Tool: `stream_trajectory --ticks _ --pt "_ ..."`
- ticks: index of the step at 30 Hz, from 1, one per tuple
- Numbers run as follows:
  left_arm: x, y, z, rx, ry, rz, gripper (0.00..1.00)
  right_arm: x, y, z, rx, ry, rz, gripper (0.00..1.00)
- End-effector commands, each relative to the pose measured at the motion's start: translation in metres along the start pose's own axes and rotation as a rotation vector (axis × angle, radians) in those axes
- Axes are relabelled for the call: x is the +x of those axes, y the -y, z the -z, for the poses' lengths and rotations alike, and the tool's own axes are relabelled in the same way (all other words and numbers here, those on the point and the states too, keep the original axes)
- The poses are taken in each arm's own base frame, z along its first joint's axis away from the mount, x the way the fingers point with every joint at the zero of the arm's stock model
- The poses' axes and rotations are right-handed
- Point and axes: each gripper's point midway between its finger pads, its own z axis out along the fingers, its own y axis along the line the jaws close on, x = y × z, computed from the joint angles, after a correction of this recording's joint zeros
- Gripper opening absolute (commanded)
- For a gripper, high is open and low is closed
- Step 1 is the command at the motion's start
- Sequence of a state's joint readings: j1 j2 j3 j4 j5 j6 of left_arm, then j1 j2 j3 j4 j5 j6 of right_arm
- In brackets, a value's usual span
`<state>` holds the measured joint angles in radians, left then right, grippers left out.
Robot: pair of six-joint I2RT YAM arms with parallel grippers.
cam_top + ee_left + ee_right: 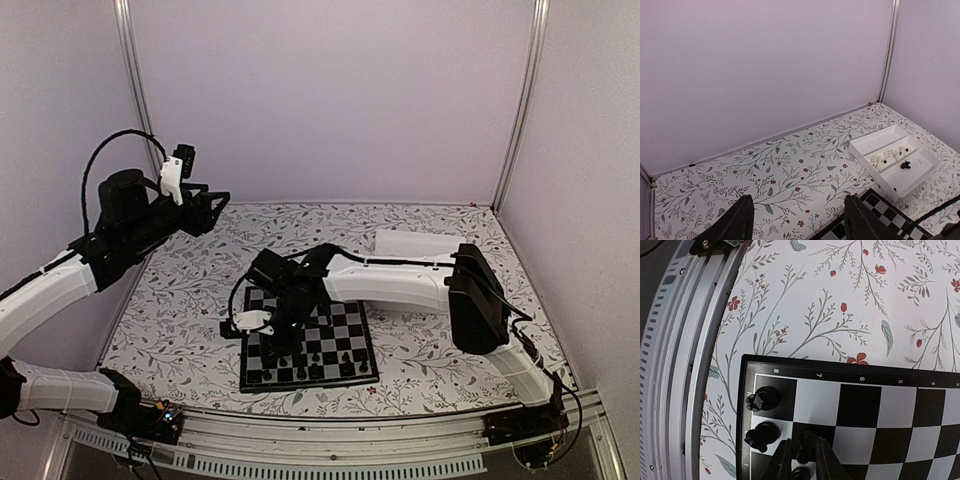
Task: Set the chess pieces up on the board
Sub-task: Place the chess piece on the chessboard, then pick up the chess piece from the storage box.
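Flowered cloth (180,300) covers the table, and the board (330,350) lies near its front edge. Over the board's left side the right gripper (803,444) points down, its fingers close on either side of an upright black piece (801,456); whether they pinch it or stand just clear I cannot tell. Two pieces (764,400) stand beside it in the board's edge column. The left gripper (799,200), spread and empty, hangs well behind the board, so the right arm is nearer.

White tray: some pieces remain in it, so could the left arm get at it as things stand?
Probably yes. The left gripper hangs open over bare tablecloth, and nothing stands between it and the white tray. The right arm lies along the tray's near side, so approach from behind.
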<state>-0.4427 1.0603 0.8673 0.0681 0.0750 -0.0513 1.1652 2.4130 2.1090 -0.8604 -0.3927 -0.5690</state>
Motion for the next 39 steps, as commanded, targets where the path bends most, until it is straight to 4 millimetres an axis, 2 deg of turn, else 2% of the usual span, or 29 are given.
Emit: stream_trajectory --ticks 1,5,8,12,13,16,20,24,26,28,30,33,35,39 --pt "0.003 -0.004 0.002 -0.006 0.001 0.003 0.63 0.001 0.002 -0.011 0.009 -0.013 -0.008 0.21" --pt "0.005 -0.004 0.001 -0.005 -0.004 0.004 0.63 -0.007 0.006 -0.002 0.033 0.005 0.001 0.24" --pt "0.008 -0.004 -0.001 -0.006 -0.013 0.005 0.63 -0.017 0.006 0.017 0.057 0.027 0.016 0.25" --pt "0.015 -0.005 -0.005 -0.009 -0.029 0.000 0.63 -0.026 0.013 0.061 0.105 0.075 0.019 0.26" --pt "0.018 -0.005 -0.006 -0.007 -0.037 -0.001 0.64 -0.027 0.019 0.081 0.130 0.098 0.011 0.27" --pt "0.030 0.000 -0.016 0.030 -0.074 -0.002 0.64 -0.009 0.041 0.124 0.208 0.124 -0.035 0.28" --pt "0.046 0.015 -0.028 0.114 -0.121 0.004 0.62 0.055 0.081 0.175 0.317 0.120 -0.168 0.28" --pt "0.062 0.039 -0.039 0.212 -0.166 -0.004 0.61 0.146 0.116 0.219 0.396 0.114 -0.369 0.27" --pt "0.067 0.055 -0.045 0.255 -0.185 -0.009 0.61 0.187 0.124 0.242 0.452 0.121 -0.458 0.26" --pt "0.074 0.075 -0.051 0.306 -0.213 -0.019 0.61 0.231 0.130 0.253 0.516 0.093 -0.535 0.25" --pt "0.084 0.096 -0.059 0.358 -0.256 -0.040 0.60 0.270 0.134 0.262 0.570 0.069 -0.603 0.24" --pt "0.103 0.126 -0.069 0.432 -0.339 -0.080 0.60 0.320 0.133 0.259 0.588 0.036 -0.695 0.22" --pt "0.114 0.144 -0.072 0.473 -0.371 -0.104 0.60 0.336 0.133 0.251 0.580 0.019 -0.711 0.21" --pt "0.124 0.172 -0.080 0.525 -0.392 -0.129 0.60 0.349 0.135 0.234 0.559 -0.009 -0.699 0.20"
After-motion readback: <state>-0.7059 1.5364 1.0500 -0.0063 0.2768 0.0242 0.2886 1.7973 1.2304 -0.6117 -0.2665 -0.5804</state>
